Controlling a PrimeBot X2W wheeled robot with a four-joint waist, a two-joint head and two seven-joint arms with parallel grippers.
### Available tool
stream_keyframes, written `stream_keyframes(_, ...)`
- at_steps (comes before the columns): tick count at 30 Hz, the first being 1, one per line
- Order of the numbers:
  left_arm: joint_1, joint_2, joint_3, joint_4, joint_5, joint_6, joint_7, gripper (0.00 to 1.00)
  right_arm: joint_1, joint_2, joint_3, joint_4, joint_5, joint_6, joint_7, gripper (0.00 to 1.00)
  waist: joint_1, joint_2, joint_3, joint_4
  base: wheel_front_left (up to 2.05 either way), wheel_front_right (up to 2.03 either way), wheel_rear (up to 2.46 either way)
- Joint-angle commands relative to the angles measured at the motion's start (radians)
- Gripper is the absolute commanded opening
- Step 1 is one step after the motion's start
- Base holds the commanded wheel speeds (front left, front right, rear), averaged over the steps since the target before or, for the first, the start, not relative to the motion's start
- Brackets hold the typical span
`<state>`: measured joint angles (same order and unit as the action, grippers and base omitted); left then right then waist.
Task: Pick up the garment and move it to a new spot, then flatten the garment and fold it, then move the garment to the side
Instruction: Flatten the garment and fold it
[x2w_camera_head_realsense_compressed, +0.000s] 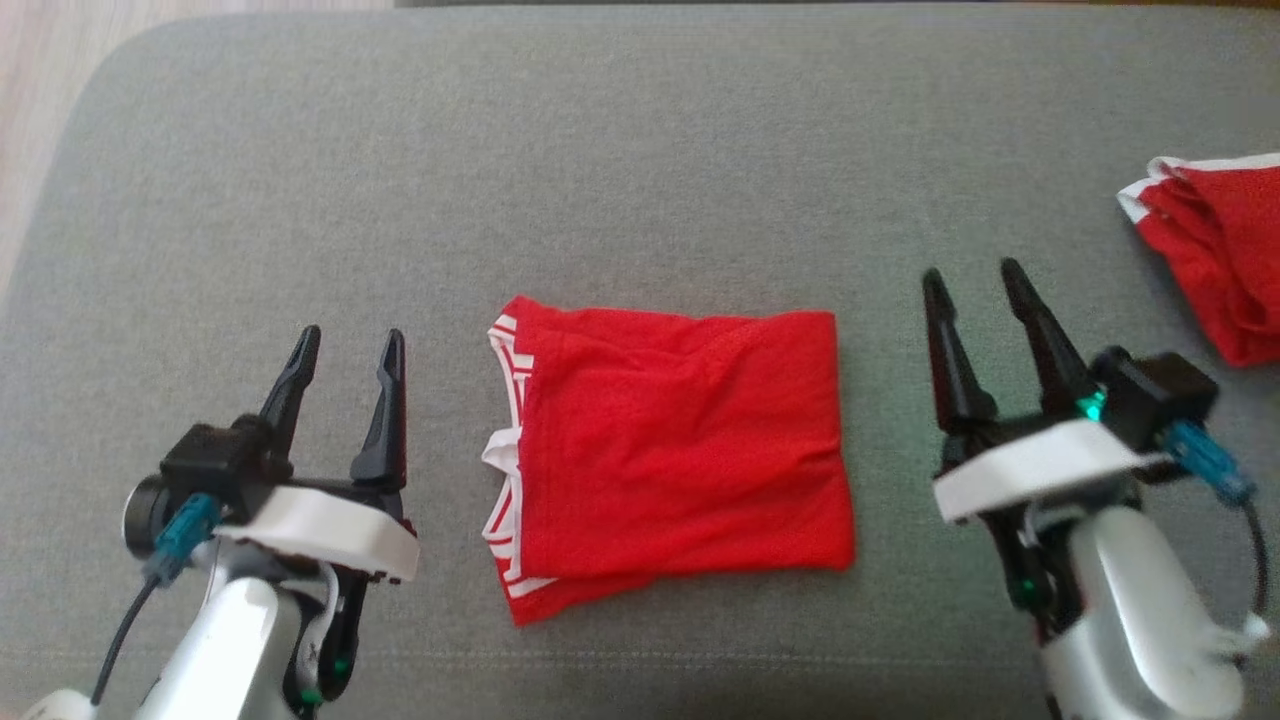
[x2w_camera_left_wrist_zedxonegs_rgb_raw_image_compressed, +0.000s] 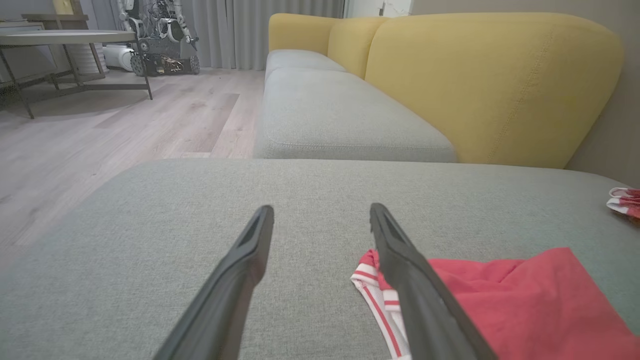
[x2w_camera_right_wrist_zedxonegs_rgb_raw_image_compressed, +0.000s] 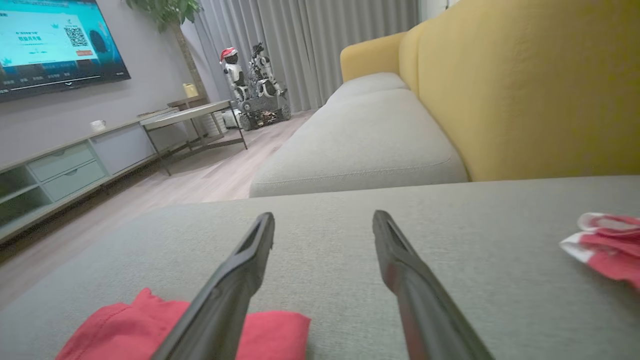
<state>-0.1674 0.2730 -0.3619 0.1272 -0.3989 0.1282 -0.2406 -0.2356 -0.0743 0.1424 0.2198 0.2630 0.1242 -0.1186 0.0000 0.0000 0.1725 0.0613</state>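
A red garment (x2w_camera_head_realsense_compressed: 675, 450) with white striped trim lies folded into a rectangle in the middle of the grey cushion (x2w_camera_head_realsense_compressed: 640, 170). My left gripper (x2w_camera_head_realsense_compressed: 350, 350) stands open to its left, apart from it. My right gripper (x2w_camera_head_realsense_compressed: 975, 278) stands open to its right, also clear of the cloth. The garment (x2w_camera_left_wrist_zedxonegs_rgb_raw_image_compressed: 525, 305) shows at the lower right of the left wrist view, partly behind one finger of the left gripper (x2w_camera_left_wrist_zedxonegs_rgb_raw_image_compressed: 320, 215). The right wrist view has the garment (x2w_camera_right_wrist_zedxonegs_rgb_raw_image_compressed: 150, 325) at its lower left, beside the open right gripper (x2w_camera_right_wrist_zedxonegs_rgb_raw_image_compressed: 324, 220).
A second red and white garment (x2w_camera_head_realsense_compressed: 1215, 250) lies crumpled at the cushion's right edge, also seen as the second garment (x2w_camera_right_wrist_zedxonegs_rgb_raw_image_compressed: 607, 245). A yellow-backed sofa (x2w_camera_left_wrist_zedxonegs_rgb_raw_image_compressed: 490, 85) stands beyond the cushion. Wooden floor (x2w_camera_left_wrist_zedxonegs_rgb_raw_image_compressed: 125, 125), a table (x2w_camera_left_wrist_zedxonegs_rgb_raw_image_compressed: 65, 37) and a parked robot (x2w_camera_right_wrist_zedxonegs_rgb_raw_image_compressed: 250, 75) lie further off.
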Motion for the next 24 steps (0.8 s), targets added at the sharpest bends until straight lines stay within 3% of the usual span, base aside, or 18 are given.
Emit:
stream_keyframes(1, -0.025, 0.03, 0.043, -0.037, 0.002, 0.006, -0.009, 1.0, 0.001, 0.011, 0.015, -0.047, -0.011, 0.007, 0.008, 1.0, 0.0, 0.0, -0.01, -0.007, 0.0, 0.0, 0.0)
stream_keyframes(11, 0.032, 0.063, 0.038, -0.082, 0.012, 0.027, 0.012, 1.0, 0.17, 0.019, -0.069, -0.272, -0.08, 0.007, 0.107, 1.0, 0.0, 0.0, -0.082, -0.031, 0.0, 0.0, 0.0)
stream_keyframes(24, 0.141, 0.089, 0.026, -0.097, -0.004, 0.048, 0.05, 1.0, 0.317, 0.023, -0.1, -0.36, -0.094, 0.007, 0.175, 1.0, 0.0, 0.0, -0.186, -0.041, 0.0, 0.0, 0.0)
